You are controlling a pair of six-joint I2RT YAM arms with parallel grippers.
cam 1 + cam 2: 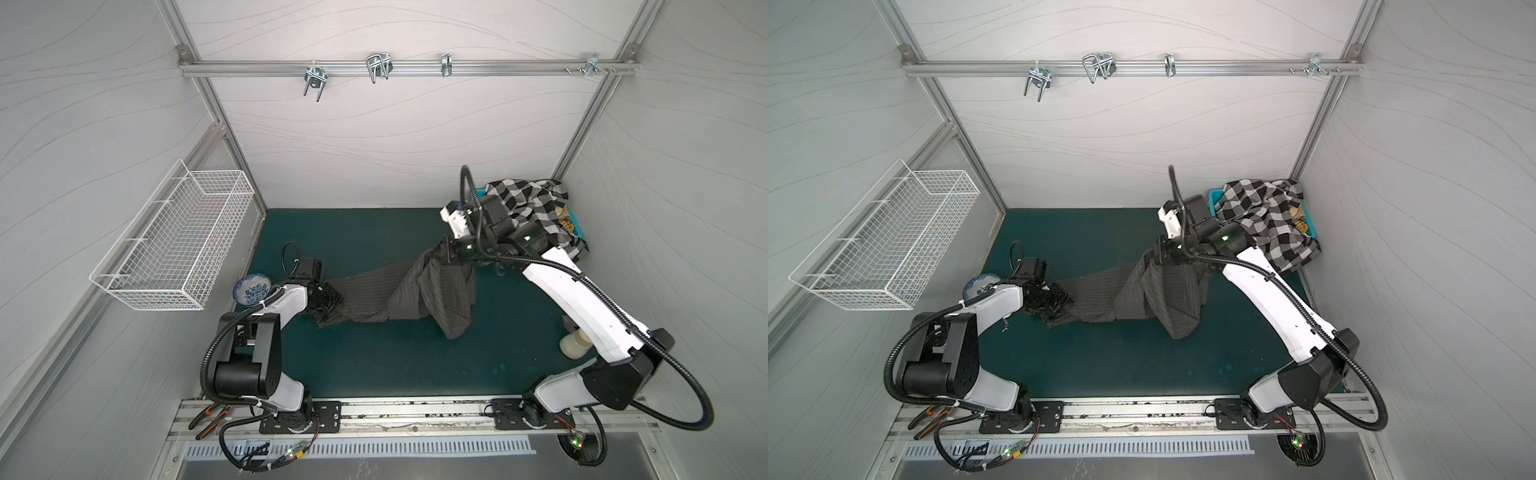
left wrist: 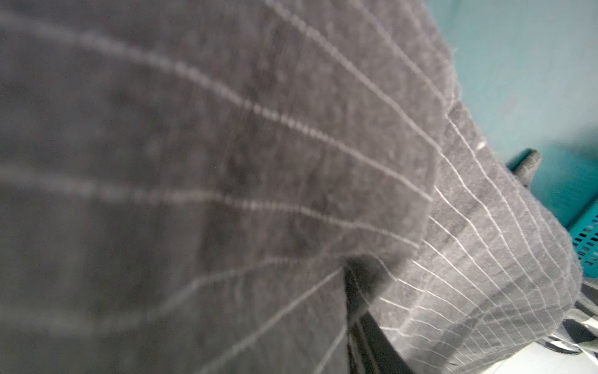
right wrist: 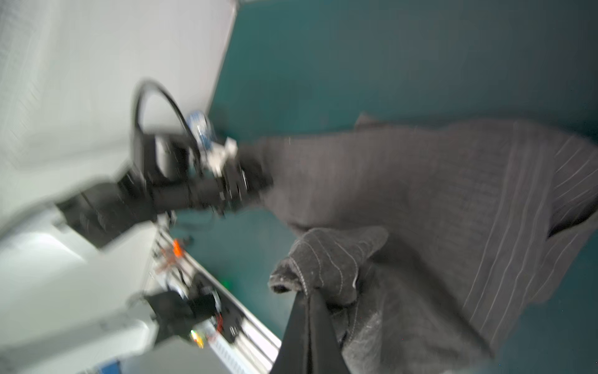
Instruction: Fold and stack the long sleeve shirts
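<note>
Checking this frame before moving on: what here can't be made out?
- Left gripper: open or shut unclear; the pinstriped shirt fills the left wrist view.
- Teal basket contents: covered by the checked shirt in both top views.
- Right wrist view: motion blur smears the left arm.

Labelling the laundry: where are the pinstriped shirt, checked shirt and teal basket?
pinstriped shirt (image 1: pixel 440 291): in a top view, hanging middle fold.
checked shirt (image 1: pixel 532 203): in a top view, crumpled centre.
teal basket (image 1: pixel 1217 198): in a top view, left corner.

Twin overheads, wrist close-ups: pinstriped shirt
</note>
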